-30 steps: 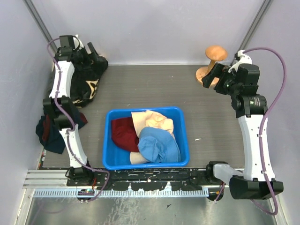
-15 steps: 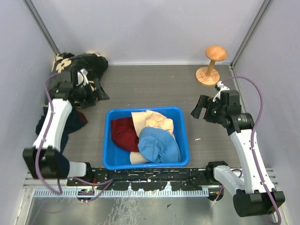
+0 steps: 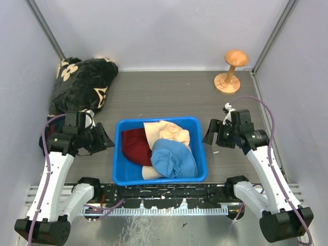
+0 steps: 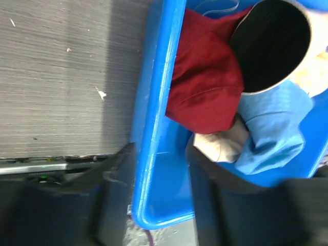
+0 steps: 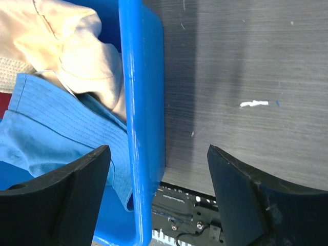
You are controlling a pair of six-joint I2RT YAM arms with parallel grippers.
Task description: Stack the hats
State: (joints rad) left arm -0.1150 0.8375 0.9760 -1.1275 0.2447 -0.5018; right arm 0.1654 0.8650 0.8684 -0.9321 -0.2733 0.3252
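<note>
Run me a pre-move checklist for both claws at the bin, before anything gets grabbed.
1. Left claw open: ok. Its jaws stand either side of the blue bin's left wall.
2. Right claw open: ok. Its jaws straddle the bin's right wall.
3. Both claws empty: ok.
4. Hats inside the bin: ok for the dark red hat, the light blue hat and a cream hat.
5. Second cream hat present: cannot tell. A cream patch shows at the bin's near side, but it may be part of the same hat.
6. One hat lying free to lift alone: not ok. They overlap in a heap.
</note>
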